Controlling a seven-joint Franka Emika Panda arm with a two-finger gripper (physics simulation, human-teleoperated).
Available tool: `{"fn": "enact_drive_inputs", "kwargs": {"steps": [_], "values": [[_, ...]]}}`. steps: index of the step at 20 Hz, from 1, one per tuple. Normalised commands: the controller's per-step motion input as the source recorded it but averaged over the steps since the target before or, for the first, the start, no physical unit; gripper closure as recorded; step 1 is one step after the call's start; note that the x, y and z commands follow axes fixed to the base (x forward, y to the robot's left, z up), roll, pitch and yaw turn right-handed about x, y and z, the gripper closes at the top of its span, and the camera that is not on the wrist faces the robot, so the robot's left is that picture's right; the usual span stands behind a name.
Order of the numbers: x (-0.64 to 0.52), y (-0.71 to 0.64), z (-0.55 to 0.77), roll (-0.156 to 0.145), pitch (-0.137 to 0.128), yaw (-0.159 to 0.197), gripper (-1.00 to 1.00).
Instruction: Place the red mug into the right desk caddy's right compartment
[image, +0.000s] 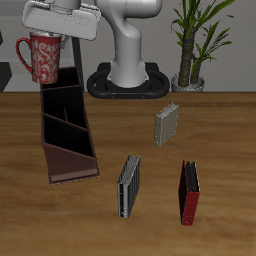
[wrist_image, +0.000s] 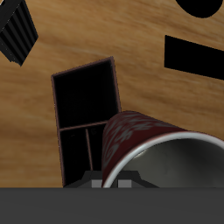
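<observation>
Clamped on the mug (image: 44, 56), your gripper (image: 52, 36) holds it in the air at the upper left of the exterior frame, above the far end of the caddy (image: 66, 135). Your fingers themselves are mostly hidden by the gripper body, so I judge the hold from the mug hanging there with nothing under it. The handle (image: 22, 54) sticks out toward the frame's left edge, away from the caddy.

From the wrist view, the mug (wrist_image: 140, 140) lies tilted across the camera with its grey inside showing, and the squarish end section, the caddy's near end, is open and dark just beyond it. The mug is not yet inside the right compartment; it looks near that section but I cannot tell how exactly it is lined up.

As for handling, treat it as a stiff, hard-walled cup: it will not give under your jaws, its glazed side is probably slick, and it may swing or slip if you jerk. A hold at the rim wall, as you seem to have, is sensible. The compartment looks only a little wider than the mug, so mind the handle catching a divider.

Two grey books (image: 129, 186) (image: 167, 124) and a red binder (image: 189, 192) lie well apart on the table (image: 220, 130).
</observation>
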Motion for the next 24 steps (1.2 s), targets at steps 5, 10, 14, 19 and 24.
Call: {"fn": "enact_drive_inputs", "kwargs": {"steps": [5, 10, 14, 19, 24], "values": [[-0.46, 0.03, -0.09, -0.035, 0.022, -0.028, 1.00], [-0.40, -0.01, -0.02, -0.033, -0.014, -0.009, 1.00], [-0.40, 0.16, -0.08, -0.013, 0.008, 0.019, 1.00], [-0.30, 0.08, 0.00, -0.002, -0.008, -0.004, 1.00], [-0.28, 0.18, -0.10, 0.021, 0.000, 0.016, 1.00]]}}
